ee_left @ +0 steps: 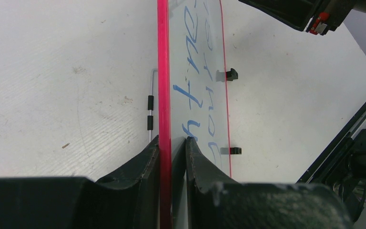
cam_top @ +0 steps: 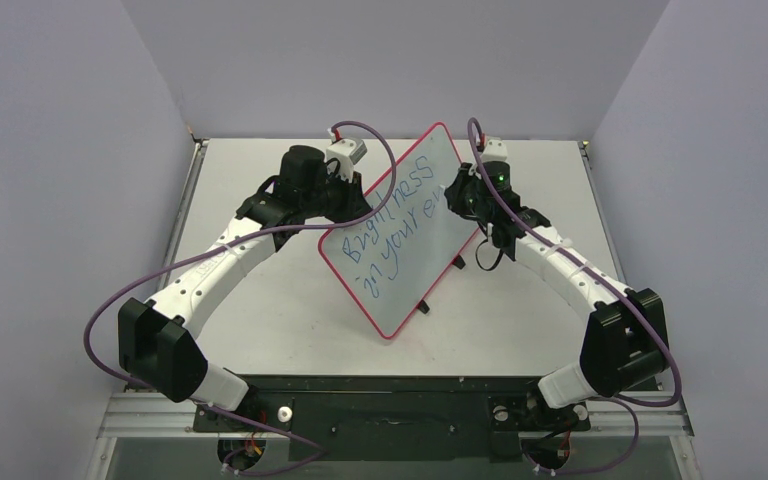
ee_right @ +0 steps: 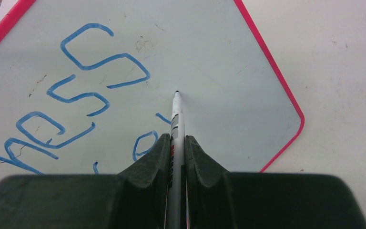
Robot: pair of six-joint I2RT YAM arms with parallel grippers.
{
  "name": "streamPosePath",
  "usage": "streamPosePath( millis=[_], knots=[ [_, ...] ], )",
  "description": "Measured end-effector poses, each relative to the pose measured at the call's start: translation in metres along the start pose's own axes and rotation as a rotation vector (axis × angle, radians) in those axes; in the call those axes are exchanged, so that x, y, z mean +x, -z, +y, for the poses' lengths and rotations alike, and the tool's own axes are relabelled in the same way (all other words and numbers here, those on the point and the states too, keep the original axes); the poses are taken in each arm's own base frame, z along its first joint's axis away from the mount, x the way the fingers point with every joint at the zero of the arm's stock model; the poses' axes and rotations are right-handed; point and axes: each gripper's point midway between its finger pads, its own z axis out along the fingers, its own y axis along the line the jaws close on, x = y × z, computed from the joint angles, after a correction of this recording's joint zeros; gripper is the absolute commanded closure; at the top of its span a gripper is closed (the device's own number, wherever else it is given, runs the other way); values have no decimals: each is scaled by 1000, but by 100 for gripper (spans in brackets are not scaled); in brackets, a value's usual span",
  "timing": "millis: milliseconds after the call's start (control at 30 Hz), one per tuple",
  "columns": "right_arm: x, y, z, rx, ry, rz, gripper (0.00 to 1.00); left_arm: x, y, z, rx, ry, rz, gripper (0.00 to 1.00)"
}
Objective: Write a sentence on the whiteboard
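Observation:
The whiteboard [cam_top: 406, 296], white with a red-pink rim, stands tilted on its lower edge at the table's middle. My left gripper [cam_top: 346, 207] is shut on its left rim [ee_left: 162, 71], one finger on each face. The sentence [cam_top: 398, 205] runs in blue: "Brightness" above, "in your e…" below, with its end hidden behind my right gripper [cam_top: 457, 196]. That gripper [ee_right: 177, 136] is shut on a white marker [ee_right: 177, 117]. The marker's dark tip [ee_right: 177, 92] is at the board's face [ee_right: 219, 71], right of the letters "ss".
Two black clips [ee_left: 231, 74] [ee_left: 236, 150] stick out from the board's lower edge onto the white table [cam_top: 260, 300]. A thin wire stand [ee_left: 150, 109] shows behind the board. Grey walls close in the table on three sides. A black rail [cam_top: 390, 400] carries both arm bases.

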Motion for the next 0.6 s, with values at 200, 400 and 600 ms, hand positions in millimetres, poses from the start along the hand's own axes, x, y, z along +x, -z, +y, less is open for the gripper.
streamPosePath(
  millis=[200,400,600],
  knots=[
    [9,-2,-3,0,-2,8,100,0,0,1,-4,1,1,100],
    [39,0,-15,23,-3,60,100,1,0,2,-13,8,3,100],
    [57,6,-22,32,-14,84,100,1,1,1,-13,8,2,100]
  ],
)
